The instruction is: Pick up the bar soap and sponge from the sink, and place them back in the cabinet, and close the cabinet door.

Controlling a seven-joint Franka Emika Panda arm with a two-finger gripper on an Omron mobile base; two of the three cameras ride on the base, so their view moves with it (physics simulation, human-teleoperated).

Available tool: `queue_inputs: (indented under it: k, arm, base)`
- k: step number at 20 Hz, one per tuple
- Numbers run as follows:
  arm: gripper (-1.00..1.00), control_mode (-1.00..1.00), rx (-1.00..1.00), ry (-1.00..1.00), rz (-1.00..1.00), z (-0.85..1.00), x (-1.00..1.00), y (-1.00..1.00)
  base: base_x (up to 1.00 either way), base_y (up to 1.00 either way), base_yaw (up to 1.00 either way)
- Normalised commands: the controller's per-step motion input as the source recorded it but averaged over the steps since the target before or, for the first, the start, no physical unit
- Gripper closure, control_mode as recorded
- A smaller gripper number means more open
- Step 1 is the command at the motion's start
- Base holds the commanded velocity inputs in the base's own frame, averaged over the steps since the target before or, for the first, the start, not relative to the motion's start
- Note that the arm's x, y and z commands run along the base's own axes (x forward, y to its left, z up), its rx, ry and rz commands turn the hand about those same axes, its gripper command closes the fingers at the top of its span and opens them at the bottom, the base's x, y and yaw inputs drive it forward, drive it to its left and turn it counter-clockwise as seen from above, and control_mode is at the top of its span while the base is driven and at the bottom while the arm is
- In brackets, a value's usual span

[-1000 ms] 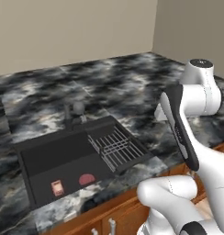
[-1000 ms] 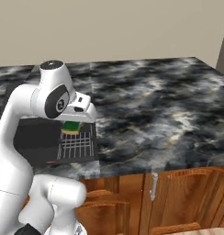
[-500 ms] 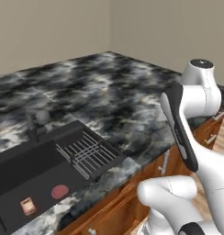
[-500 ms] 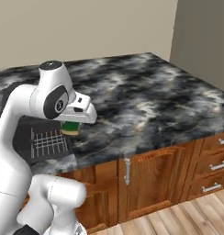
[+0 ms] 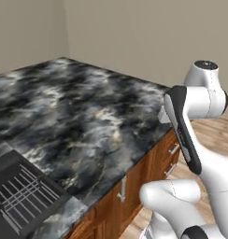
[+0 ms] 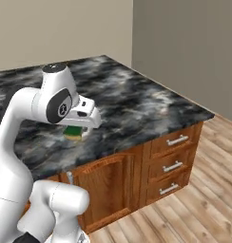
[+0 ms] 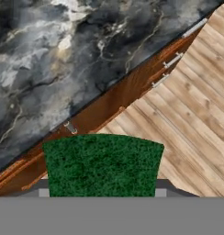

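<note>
Sponge [image 7: 102, 165]: flat block, coarse dark-green top, yellow layer beneath visible in the right base view [image 6: 73, 132]; lower centre of the hand view. Gripper [image 6: 78, 129] jaws clamped on it, above the counter [image 6: 132, 104] edge, left of centre in the right base view.

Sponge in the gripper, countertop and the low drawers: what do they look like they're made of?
Sponge: coarse green scouring top, a yellow layer, probably foam, beneath it in the right base view. Countertop: polished stone, likely marble or granite, judging by black, grey and white veining. Low drawers: reddish-brown wood with visible grain, silvery bar handles, probably metal.
</note>
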Motion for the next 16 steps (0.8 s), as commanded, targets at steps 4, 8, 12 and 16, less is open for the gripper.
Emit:
queue_inputs:
  k: [4, 8, 12, 16]
  arm:
    - [1.00, 1.00, 0.00, 0.00, 0.00, 0.00, 0.00, 0.00]
    - [1.00, 1.00, 0.00, 0.00, 0.00, 0.00, 0.00, 0.00]
    - [1.00, 1.00, 0.00, 0.00, 0.00, 0.00, 0.00, 0.00]
    - [1.00, 1.00, 0.00, 0.00, 0.00, 0.00, 0.00, 0.00]
  base:
    - [0.05, -0.61, -0.53]
    - [0.00, -0.07, -0.73]
    - [0.00, -0.05, -0.73]
    - [0.00, 0.00, -0.72]
